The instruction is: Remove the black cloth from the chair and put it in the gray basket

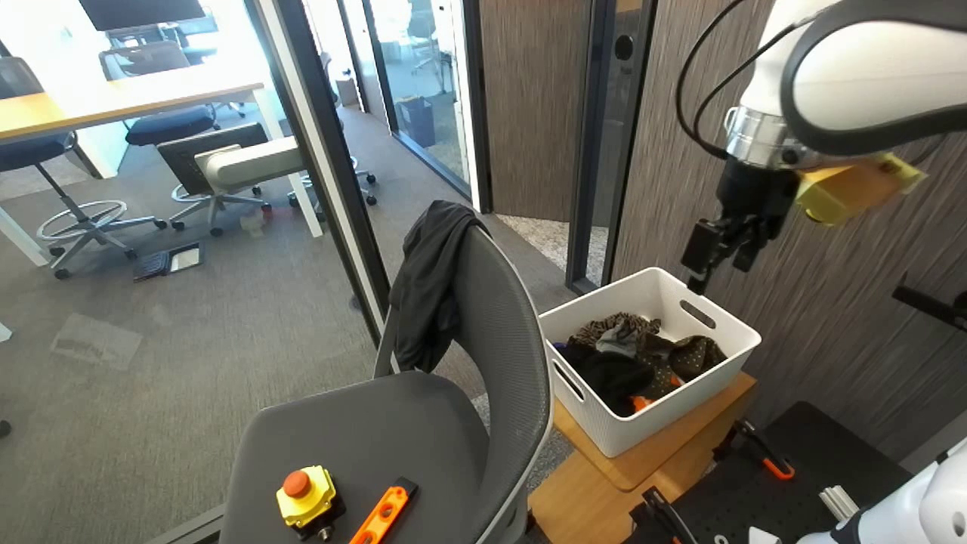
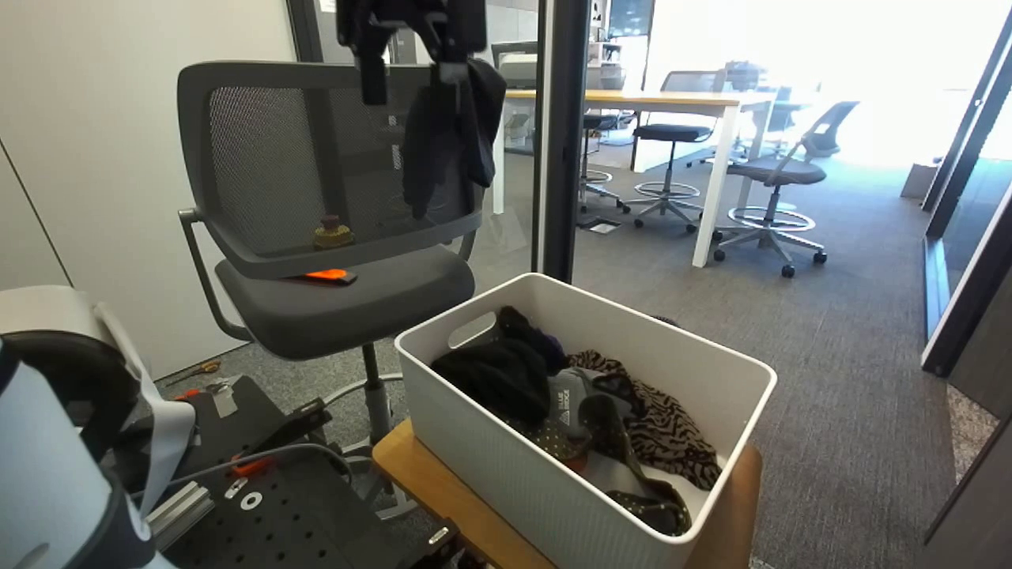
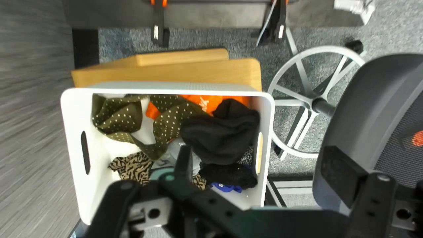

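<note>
The black cloth (image 1: 430, 287) hangs over a top corner of the grey chair's backrest (image 1: 506, 317). In an exterior view it shows at the corner of the backrest (image 2: 484, 118), partly through the mesh. It does not show in the wrist view. The basket (image 1: 672, 412) looks white or light grey and holds several garments, some of them black. It also shows in an exterior view (image 2: 506, 466) and in the wrist view (image 3: 165, 91). My gripper (image 1: 719, 268) is high above the basket, apart from the cloth. Its fingers are wide apart and empty in the wrist view (image 3: 264, 170).
The basket stands on a wooden stand (image 1: 627, 472) beside the chair. A yellow box with a red button (image 1: 306, 499) and an orange tool (image 1: 385, 514) lie on the seat. A black perforated table (image 1: 808, 431) is near the robot base. A glass partition frame (image 1: 332, 174) stands behind the chair.
</note>
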Motion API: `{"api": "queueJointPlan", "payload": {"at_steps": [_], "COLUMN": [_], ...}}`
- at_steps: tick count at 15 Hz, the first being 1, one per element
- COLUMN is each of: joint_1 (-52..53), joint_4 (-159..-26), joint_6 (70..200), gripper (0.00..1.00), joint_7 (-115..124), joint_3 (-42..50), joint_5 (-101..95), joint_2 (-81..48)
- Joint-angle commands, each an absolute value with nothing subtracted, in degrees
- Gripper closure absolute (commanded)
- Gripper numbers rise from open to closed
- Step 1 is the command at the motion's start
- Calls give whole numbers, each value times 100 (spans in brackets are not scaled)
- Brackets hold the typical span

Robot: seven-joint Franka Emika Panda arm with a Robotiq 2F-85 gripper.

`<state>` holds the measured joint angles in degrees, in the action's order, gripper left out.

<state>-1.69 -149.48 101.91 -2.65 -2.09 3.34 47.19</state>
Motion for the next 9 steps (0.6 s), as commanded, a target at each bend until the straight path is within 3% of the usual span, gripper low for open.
{"api": "queueJointPlan", "payload": {"at_steps": [1,9], "joint_1": [-153,-100], "joint_4": [-14833,-15082], "joint_6": [8900,8921], "gripper": [0,0], "joint_7": [168,88], "joint_3": [-274,-259], "joint_5": [184,148], "joint_2": [5712,6082]}}
